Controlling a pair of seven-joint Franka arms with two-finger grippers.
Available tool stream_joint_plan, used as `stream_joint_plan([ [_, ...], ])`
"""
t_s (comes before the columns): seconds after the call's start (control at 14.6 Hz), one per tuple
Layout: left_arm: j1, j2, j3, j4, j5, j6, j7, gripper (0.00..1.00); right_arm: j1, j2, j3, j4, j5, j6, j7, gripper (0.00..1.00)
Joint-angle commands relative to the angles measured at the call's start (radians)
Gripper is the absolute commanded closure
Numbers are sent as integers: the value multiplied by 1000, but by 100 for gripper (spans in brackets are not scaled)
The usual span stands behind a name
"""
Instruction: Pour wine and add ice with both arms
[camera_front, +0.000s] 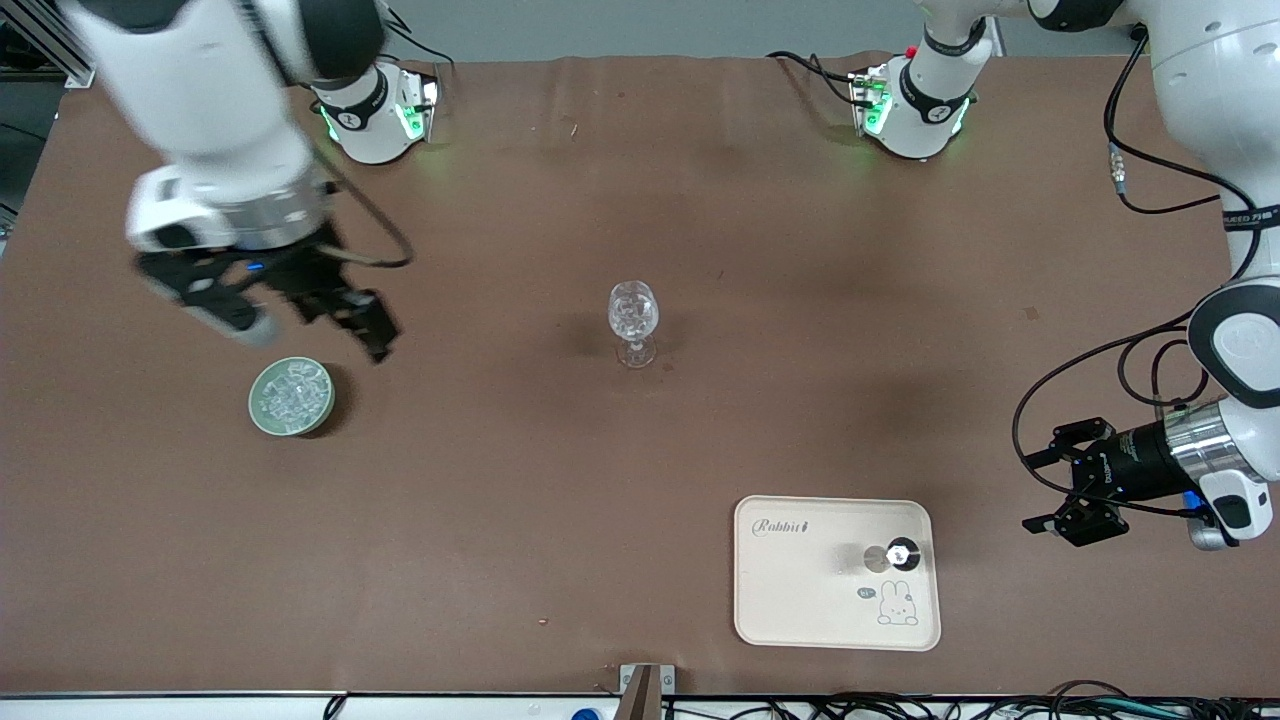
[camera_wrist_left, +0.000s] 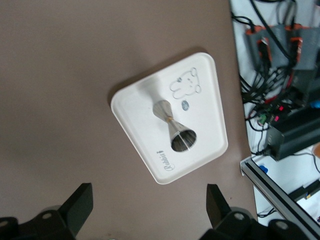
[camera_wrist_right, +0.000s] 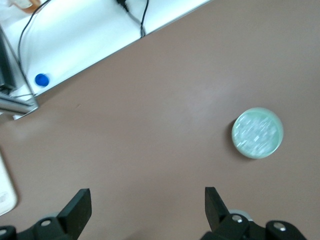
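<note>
I see the brown tabletop (camera_front: 700, 200) carrying a stemmed glass (camera_front: 634, 322) at its middle, a green dish (camera_front: 291, 397) toward the right arm's end from the glass, and a cream tray (camera_front: 800, 580) nearer the front camera than it.

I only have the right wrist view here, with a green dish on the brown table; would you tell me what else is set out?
Observer: A clear stemmed glass stands mid-table, between the two bases.
Operator: Thank you. Where is the measuring cup?
Observer: A metal jigger stands on the cream tray, toward the left arm's end, nearer the front camera than the glass.
Operator: And the left gripper?
Observer: The left gripper is open, beside the tray, holding nothing.
</note>
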Motion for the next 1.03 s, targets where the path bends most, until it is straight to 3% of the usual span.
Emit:
stream_joint_plan([
  [0.0, 14, -76, -20, 5, 20, -14, -7, 0, -155, -43, 50, 5, 32, -56, -163, 0],
  [0.21, 29, -166, -12, -1, 28, -135, -12, 0, -358, -72, 162, 5, 53, -113, -387, 0],
  [0.34, 22, -218, -18, -5, 72, -162, 64, 0, -427, -97, 167, 2, 70, -193, -505, 0],
  [0.62, 19, -326, -79, -24, 351, -284, 454, 0, -590, -154, 205, -2, 101, -293, -785, 0],
  [0.75, 20, -405, -128, -82, 463, -285, 554, 3, -698, -164, 300, -4, 101, -304, -814, 0],
  [0.96, 17, -545, -194, -225, 589, -281, 631, 3, -694, -175, 306, -14, 96, -305, -814, 0],
])
